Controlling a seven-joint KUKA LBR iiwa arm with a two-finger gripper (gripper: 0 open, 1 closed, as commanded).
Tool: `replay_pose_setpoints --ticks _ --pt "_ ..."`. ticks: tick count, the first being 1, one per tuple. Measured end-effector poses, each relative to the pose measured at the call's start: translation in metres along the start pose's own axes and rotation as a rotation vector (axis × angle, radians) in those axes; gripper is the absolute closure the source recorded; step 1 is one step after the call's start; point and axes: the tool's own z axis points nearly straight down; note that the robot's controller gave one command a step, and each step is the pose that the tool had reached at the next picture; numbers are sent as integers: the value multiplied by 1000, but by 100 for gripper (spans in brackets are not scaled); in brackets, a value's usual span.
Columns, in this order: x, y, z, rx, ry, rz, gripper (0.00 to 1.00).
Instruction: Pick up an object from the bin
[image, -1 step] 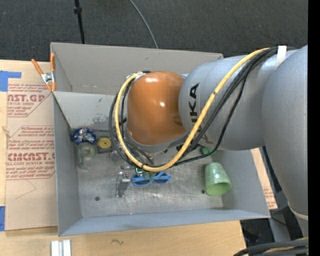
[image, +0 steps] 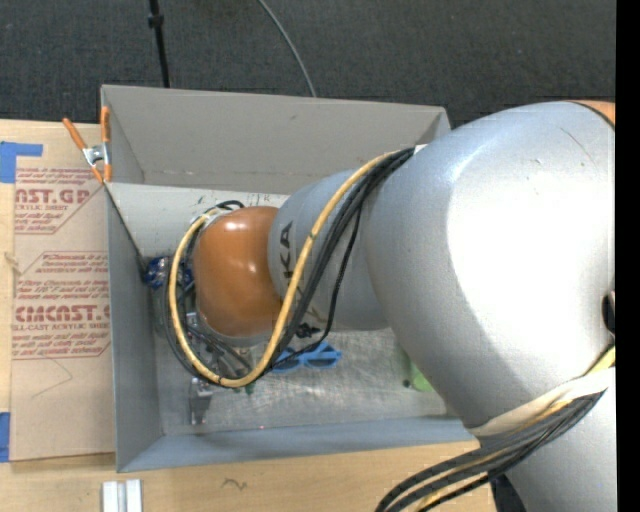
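Observation:
My gripper (image: 201, 398) reaches down into the bin's left front part, close to the left wall, its lower end just above the floor near the front edge. A blue flat thing (image: 312, 355) lies on the floor just right of the gripper, partly under the arm. A small blue and white thing (image: 155, 270) sits against the left wall, behind the gripper. Nothing is seen held.
The arm with its orange wrist cover and cables hides the middle and right of the bin. A small green thing (image: 415, 380) peeks out under the arm at the front right. Bare floor lies along the front wall.

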Motion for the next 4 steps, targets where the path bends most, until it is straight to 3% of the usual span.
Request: replay_pose_setpoints --ticks 1,2,3,4 --pt "35 -55 -68 3 2 -107 0" --pt "19 -129 -54 5 4 -362 0" --pt "-28 -179 -7 3 0 -508 0" --pt "-27 -176 -10 0 3 -512 100"
